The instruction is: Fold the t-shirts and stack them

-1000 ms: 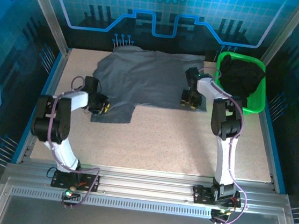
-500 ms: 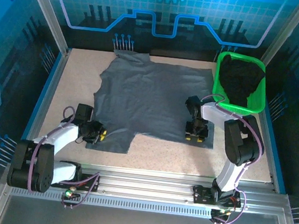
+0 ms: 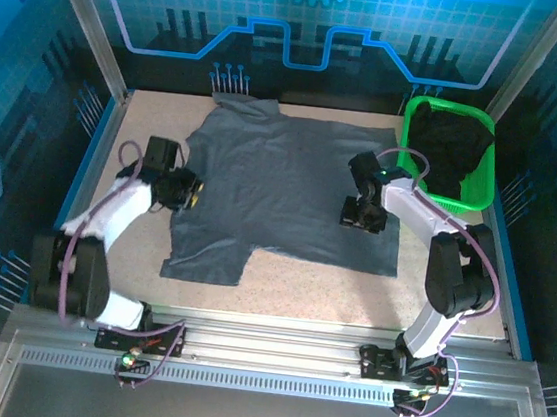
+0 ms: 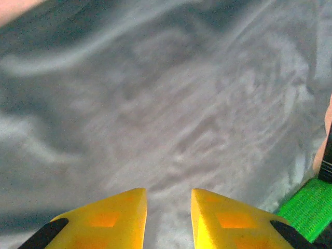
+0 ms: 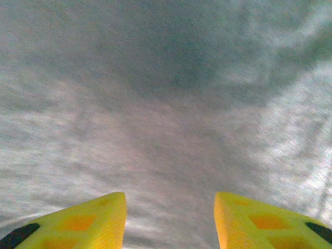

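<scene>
The slate-grey t-shirt (image 3: pixel 281 189) lies spread flat on the table, collar at the left and hem at the right. My left gripper (image 3: pixel 187 195) hovers at the shirt's left edge near the sleeve. In the left wrist view it (image 4: pixel 168 207) is open, with grey cloth (image 4: pixel 181 104) below and nothing between the yellow fingers. My right gripper (image 3: pixel 362 218) is over the shirt's right part. The right wrist view shows it (image 5: pixel 170 207) partly open above the cloth (image 5: pixel 166 104). The black t-shirt (image 3: pixel 450 146) sits bunched in the basket.
The green plastic basket (image 3: pixel 457 202) stands at the far right corner, and its green (image 4: pixel 303 207) also shows in the left wrist view. Bare speckled tabletop (image 3: pixel 299 291) runs along the near side. Metal frame posts and blue rails bound the table.
The grey shirt was dragged toward the near edge and now lies flatter. Both grippers have since moved back toward the far side, the left from the near sleeve up to the left edge.
</scene>
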Available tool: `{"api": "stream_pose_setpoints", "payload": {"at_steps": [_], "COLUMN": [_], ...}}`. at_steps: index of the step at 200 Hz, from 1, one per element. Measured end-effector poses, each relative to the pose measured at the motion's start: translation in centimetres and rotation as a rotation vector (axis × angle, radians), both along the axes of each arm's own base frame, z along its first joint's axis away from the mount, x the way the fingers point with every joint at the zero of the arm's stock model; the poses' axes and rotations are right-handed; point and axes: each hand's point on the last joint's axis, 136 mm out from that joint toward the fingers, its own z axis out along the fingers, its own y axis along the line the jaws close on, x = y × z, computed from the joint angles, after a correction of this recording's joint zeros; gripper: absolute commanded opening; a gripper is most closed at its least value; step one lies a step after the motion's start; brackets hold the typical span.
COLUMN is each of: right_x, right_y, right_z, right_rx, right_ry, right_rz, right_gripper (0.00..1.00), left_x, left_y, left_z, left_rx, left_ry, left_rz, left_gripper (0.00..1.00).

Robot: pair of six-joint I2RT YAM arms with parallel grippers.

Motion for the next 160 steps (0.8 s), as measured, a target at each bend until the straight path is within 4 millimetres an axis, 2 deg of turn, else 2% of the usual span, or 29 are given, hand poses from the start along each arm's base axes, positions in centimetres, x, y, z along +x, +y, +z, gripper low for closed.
{"api": "stream_pose_setpoints", "payload": {"at_steps": [30, 42, 53, 83, 101, 128, 144, 160], "right_x": [2.1, 3.0, 3.9, 5.3, 6.0, 6.9, 6.9, 6.5], "right_y": [0.6, 0.5, 0.3, 0.5, 1.3, 3.0, 4.0, 5.0], "right_z": [-0.5, -1.2, -2.1, -4.3, -4.4, -3.7, -3.4, -3.3], "right_rx": [0.044, 0.057, 0.063, 0.064, 0.068, 0.080, 0.084, 0.083], "right_ry": [-0.003, 0.015, 0.035, 0.081, 0.086, 0.061, 0.052, 0.053], "right_rz": [-0.004, -0.021, -0.036, -0.047, -0.034, -0.003, 0.020, 0.042], "right_gripper": [0.49, 0.49, 0.49, 0.49, 0.49, 0.49, 0.49, 0.49], "left_x": [6.4, 8.1, 8.9, 8.1, 8.0, 6.4, 5.4, 5.5], "left_y": [0.4, 0.5, 0.7, 2.6, 4.8, 9.1, 11.2, 11.9], "left_z": [-2.5, -3.7, -5.1, -8.6, -8.6, -8.7, -8.6, -8.2], "left_rx": [0.034, 0.041, 0.043, 0.018, -0.015, -0.051, -0.066, -0.093], "left_ry": [0.011, 0.018, 0.037, 0.126, 0.118, 0.098, 0.084, 0.061], "left_rz": [-0.050, -0.062, -0.061, -0.022, 0.021, 0.107, 0.145, 0.149], "left_gripper": [0.26, 0.25, 0.25, 0.23, 0.23, 0.25, 0.31, 0.44]}}
